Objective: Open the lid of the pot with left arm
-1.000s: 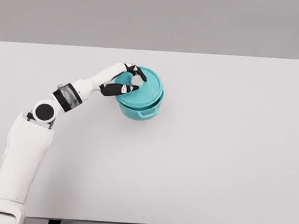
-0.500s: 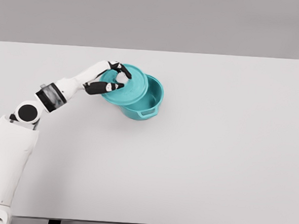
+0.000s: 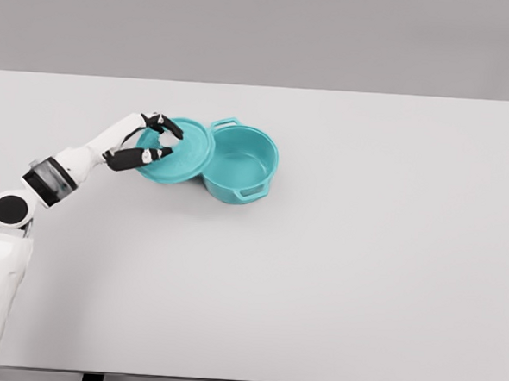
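White and bare, the table fills nearly the whole head view, under a grey wall that runs across the twelve o'clock edge. Two dark table legs peek out along the six o'clock edge.

The white left arm comes in at the eight o'clock corner, rises to a round black-centred joint, then stretches toward about two o'clock through a dark wrist band to the hand.

The teal pot sits upright on the table, up and left of the picture's centre, at roughly eleven o'clock from it. Its mouth is uncovered and the inside is visible; one loop handle points toward twelve o'clock and the other toward five o'clock.

The teal lid lies at the pot's nine o'clock side, tilted, with its right rim at or overlapping the pot's left rim. Whether its lower edge touches the table cannot be told.

The left hand is closed around the lid's middle, at the lid's nine o'clock part. Its black-tipped fingers curl over from above while the thumb reaches in from below, pinching what looks like the lid's knob, which shows between them.
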`<action>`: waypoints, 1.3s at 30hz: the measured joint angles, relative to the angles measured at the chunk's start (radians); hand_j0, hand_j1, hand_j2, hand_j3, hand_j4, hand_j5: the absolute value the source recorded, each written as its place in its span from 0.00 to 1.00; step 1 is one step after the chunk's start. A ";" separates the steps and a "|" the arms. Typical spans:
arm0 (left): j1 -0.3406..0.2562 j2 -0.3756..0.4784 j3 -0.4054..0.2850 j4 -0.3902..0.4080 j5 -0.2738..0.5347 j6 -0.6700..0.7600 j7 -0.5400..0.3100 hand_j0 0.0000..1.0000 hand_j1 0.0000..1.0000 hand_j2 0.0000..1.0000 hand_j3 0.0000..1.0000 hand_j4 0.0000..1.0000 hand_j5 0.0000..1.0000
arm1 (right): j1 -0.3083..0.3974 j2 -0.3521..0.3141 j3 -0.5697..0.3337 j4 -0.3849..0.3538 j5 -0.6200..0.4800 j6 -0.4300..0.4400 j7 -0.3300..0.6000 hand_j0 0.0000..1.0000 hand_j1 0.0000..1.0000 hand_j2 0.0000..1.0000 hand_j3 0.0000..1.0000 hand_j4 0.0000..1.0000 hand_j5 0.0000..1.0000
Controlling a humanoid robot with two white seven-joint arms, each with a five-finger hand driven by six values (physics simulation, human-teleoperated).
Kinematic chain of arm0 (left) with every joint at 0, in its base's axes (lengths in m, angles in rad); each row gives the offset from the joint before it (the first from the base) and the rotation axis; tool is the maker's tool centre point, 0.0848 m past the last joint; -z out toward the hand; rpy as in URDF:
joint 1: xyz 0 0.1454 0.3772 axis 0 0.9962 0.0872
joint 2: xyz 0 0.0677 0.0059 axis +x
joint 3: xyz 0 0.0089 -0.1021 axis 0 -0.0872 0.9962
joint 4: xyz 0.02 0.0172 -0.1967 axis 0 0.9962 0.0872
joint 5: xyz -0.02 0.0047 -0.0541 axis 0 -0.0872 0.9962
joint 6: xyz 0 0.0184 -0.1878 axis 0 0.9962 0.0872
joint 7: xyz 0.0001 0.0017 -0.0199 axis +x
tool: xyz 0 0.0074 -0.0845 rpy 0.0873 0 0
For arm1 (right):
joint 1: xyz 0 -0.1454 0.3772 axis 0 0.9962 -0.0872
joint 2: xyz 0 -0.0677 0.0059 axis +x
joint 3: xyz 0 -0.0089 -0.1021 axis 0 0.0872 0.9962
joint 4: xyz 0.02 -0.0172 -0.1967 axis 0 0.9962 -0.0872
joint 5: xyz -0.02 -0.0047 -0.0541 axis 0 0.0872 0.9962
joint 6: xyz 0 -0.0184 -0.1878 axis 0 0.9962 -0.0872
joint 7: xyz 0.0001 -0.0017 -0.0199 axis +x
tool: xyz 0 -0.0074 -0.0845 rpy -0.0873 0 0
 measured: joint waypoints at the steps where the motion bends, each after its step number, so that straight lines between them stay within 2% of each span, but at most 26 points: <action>1: 0.003 0.001 0.011 0.001 0.000 0.000 0.000 0.49 0.49 0.49 0.49 0.49 0.49 | 0.000 0.000 0.000 0.000 0.000 0.000 0.000 1.00 1.00 1.00 1.00 1.00 1.00; 20: 0.051 0.039 0.087 0.006 0.000 0.004 0.000 0.51 0.51 0.51 0.51 0.51 0.51 | 0.000 0.000 0.000 0.000 0.000 0.000 0.000 1.00 1.00 1.00 1.00 1.00 1.00; 23: 0.052 0.042 0.090 0.007 0.000 0.016 0.000 0.58 0.58 0.58 0.58 0.58 0.58 | 0.000 0.000 0.000 0.000 0.000 0.000 0.000 1.00 1.00 1.00 1.00 1.00 1.00; 27: 0.052 0.044 0.092 0.007 -0.002 0.021 0.000 0.80 0.80 0.80 0.80 0.80 0.80 | 0.000 0.000 0.000 0.000 0.000 0.000 0.000 1.00 1.00 1.00 1.00 1.00 1.00; 29: 0.055 0.046 0.092 0.007 -0.002 0.022 0.000 0.84 0.84 0.84 0.84 0.84 0.84 | 0.000 0.000 0.000 0.000 0.000 0.000 0.000 1.00 1.00 1.00 1.00 1.00 1.00; 36: 0.060 0.055 0.091 0.007 -0.002 0.024 -0.001 0.85 0.85 0.85 0.85 0.85 0.85 | 0.000 0.000 0.000 0.000 0.000 0.000 0.000 1.00 1.00 1.00 1.00 1.00 1.00; 37: 0.060 0.055 0.091 0.007 -0.002 0.024 -0.001 0.87 0.87 0.87 0.87 0.87 0.87 | 0.000 0.000 0.000 0.000 0.000 0.000 0.000 1.00 1.00 1.00 1.00 1.00 1.00; 38: 0.060 0.056 0.091 0.007 -0.003 0.024 -0.001 0.96 0.96 0.96 0.96 0.96 0.96 | 0.000 0.000 0.000 0.000 0.000 0.000 0.000 1.00 1.00 1.00 1.00 1.00 1.00; 39: 0.060 0.056 0.091 0.007 -0.004 0.025 -0.001 1.00 1.00 1.00 1.00 1.00 1.00 | 0.000 0.000 0.000 0.000 0.000 0.000 0.000 1.00 1.00 1.00 1.00 1.00 1.00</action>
